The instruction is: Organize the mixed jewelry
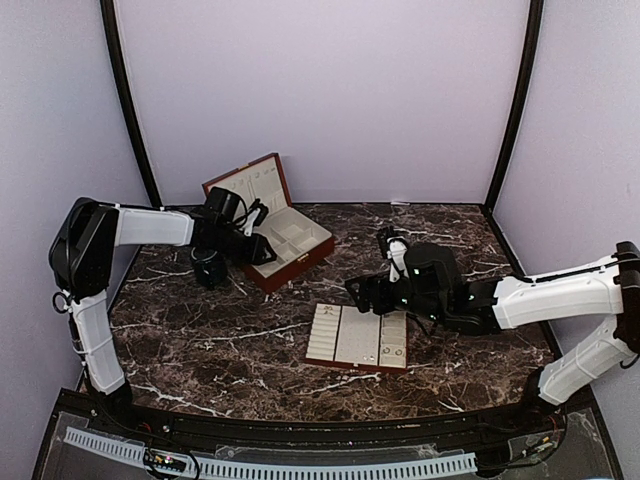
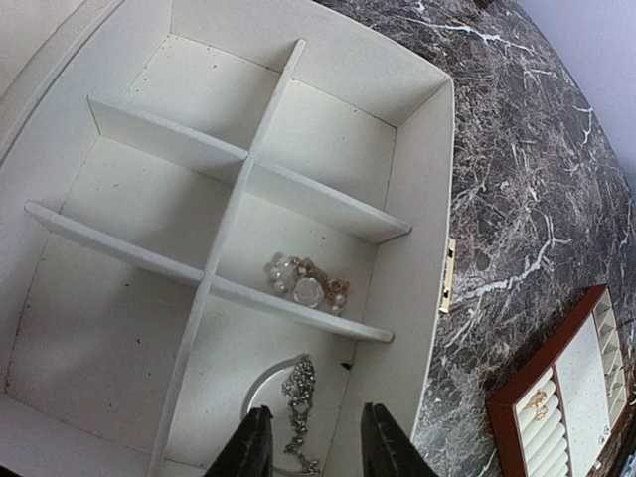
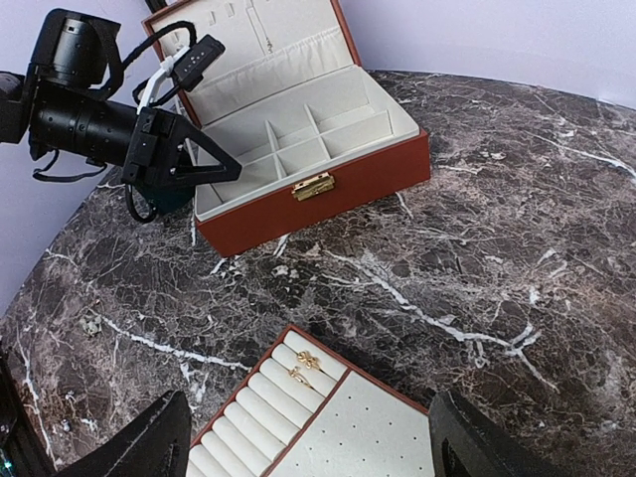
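Note:
My left gripper point(image 2: 314, 425) hangs inside the red-brown wooden box point(image 1: 300, 262), its jaws apart over the near compartment. Below them lie a sparkling silver chain piece point(image 2: 296, 397) and a pale bangle point(image 2: 254, 386); neither finger touches them. One compartment further on holds a pearl-and-gold cluster point(image 2: 308, 283). My right gripper point(image 3: 313, 437) stands wide open, with nothing in it, above the flat cream-lined tray point(image 3: 397, 437). Two small gold rings point(image 3: 303, 368) sit in the tray's roll slots. From above, the left gripper point(image 1: 262, 250) is at the box and the right gripper point(image 1: 365, 290) is by the tray point(image 1: 340, 335).
The box lid point(image 1: 250, 185) stands open at the back left. A dark cup point(image 1: 208, 270) sits on the marble beside the left arm. The other compartments of the box point(image 2: 199, 89) hold nothing. Dark posts and purple walls ring the table.

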Motion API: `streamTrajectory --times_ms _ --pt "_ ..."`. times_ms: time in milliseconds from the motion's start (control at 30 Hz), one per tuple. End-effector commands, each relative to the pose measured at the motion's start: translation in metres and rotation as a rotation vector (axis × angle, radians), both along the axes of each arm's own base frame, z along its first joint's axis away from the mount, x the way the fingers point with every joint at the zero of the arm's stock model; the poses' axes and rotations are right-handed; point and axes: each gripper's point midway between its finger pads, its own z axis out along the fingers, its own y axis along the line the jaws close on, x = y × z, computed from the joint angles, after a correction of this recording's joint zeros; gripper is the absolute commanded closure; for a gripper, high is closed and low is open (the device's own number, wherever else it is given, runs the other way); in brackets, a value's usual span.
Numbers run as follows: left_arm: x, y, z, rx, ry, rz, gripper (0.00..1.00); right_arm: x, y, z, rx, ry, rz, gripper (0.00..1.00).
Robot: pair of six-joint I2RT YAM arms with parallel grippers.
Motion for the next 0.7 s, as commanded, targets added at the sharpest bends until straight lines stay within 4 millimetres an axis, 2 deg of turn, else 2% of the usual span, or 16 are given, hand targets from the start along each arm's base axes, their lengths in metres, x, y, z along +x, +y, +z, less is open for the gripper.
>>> streamTrajectory --times_ms 0,167,333,433,533,567,667 --pt "0.006 0.002 0.025 0.003 -0.062 -0.009 0.59 0.005 0.002 0.025 0.064 -0.036 -0.012 0.17" --pt "-0.004 0.003 0.058 -0.034 -0.12 -0.019 0.47 0.004 0.0 0.029 0.063 -0.037 -0.013 0.16" --pt "-0.044 0.006 0.077 -0.099 -0.107 -0.067 0.37 -0.002 0.002 0.031 0.066 -0.04 0.025 0.16" --pt "-0.073 0.023 0.07 -0.093 -0.077 -0.02 0.26 -0.003 0.003 0.028 0.051 -0.022 0.033 0.17" --pt "-0.102 0.042 0.059 -0.089 -0.045 0.043 0.25 -0.004 0.007 0.026 0.041 0.004 0.034 0.18" --pt "-0.115 0.05 0.049 -0.081 -0.022 0.064 0.25 -0.006 0.01 0.026 0.036 0.009 0.041 0.19" --pt "-0.136 0.068 0.041 -0.076 0.01 0.139 0.25 -0.011 0.019 0.027 0.027 0.01 0.057 0.2"
